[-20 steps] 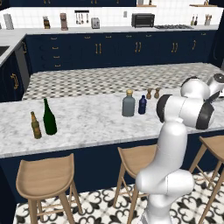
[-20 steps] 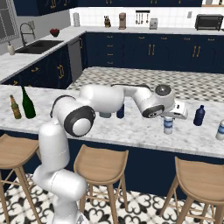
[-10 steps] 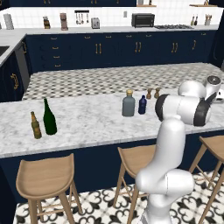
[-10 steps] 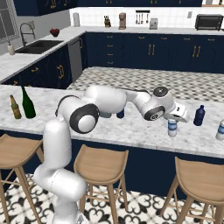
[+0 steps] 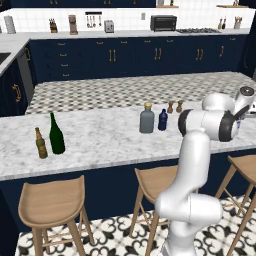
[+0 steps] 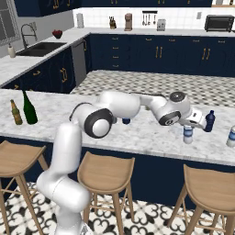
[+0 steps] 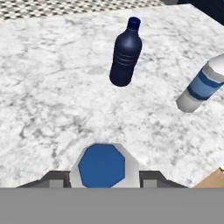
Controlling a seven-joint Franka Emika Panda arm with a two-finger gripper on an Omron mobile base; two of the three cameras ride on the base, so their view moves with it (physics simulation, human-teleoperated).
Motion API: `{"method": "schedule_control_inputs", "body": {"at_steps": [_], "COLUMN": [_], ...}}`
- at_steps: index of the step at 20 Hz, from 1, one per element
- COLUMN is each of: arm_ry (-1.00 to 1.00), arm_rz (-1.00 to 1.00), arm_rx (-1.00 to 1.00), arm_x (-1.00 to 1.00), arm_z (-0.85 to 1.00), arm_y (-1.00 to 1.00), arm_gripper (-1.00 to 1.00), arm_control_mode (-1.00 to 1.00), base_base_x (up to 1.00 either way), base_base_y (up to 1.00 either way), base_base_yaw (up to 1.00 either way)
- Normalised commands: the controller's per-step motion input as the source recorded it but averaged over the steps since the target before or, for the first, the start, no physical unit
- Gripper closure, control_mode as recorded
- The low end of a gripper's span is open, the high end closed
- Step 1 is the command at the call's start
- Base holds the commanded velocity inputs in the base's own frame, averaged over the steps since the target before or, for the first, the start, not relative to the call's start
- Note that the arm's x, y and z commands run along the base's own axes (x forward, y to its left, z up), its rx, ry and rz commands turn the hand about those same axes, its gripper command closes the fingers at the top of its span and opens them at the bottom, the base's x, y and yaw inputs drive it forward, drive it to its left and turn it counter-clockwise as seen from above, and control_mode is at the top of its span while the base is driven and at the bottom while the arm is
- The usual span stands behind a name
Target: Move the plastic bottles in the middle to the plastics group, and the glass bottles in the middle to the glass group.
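My gripper (image 6: 190,125) is shut on the clear-whitish plastic bottle (image 6: 187,136), near the counter's right end. In the hand view its blue cap (image 7: 101,165) sits between my fingertips (image 7: 57,178). The plastics group's slim dark blue bottle (image 6: 209,120) (image 7: 126,52) stands just beyond it. The navy plastic bottle (image 5: 162,120) and the grey glass bottle with a tan stopper (image 5: 146,118) stand side by side mid-counter. The glass group, a green wine bottle (image 5: 56,134) and a brown beer bottle (image 5: 41,143), stands at the counter's left.
A white bottle with a blue band (image 6: 231,136) (image 7: 201,85) stands near the counter's right front edge. Two small wooden shakers (image 5: 174,106) stand behind the middle bottles. Wooden stools (image 6: 106,173) line the marble counter's (image 5: 100,137) front.
My gripper has carried the clear-whitish bottle to the right along the counter, closer to the slim dark blue bottle. The other bottles have stayed put.
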Motion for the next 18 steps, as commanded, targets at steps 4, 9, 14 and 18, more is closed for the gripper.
{"method": "schedule_control_inputs", "body": {"at_steps": [4, 9, 14, 18], "arm_ry": [0.0, 0.0, 0.0, -0.04], "arm_rz": [0.0, 0.0, 0.0, 0.0], "arm_rx": [0.06, 0.07, 0.04, 0.0], "arm_x": [0.19, 0.21, 0.19, 0.27], "arm_z": [-0.22, -0.41, -0.37, -0.24], "arm_y": [-0.32, -0.18, -0.16, -0.18], "arm_gripper": [1.0, 1.0, 1.0, 1.0], "arm_control_mode": [-1.0, -1.0, -1.0, -1.0], "base_base_x": [0.0, 0.0, 0.0, 0.0], "base_base_y": [0.0, 0.0, 0.0, 0.0], "base_base_yaw": [0.0, 0.0, 0.0, 0.0]}}
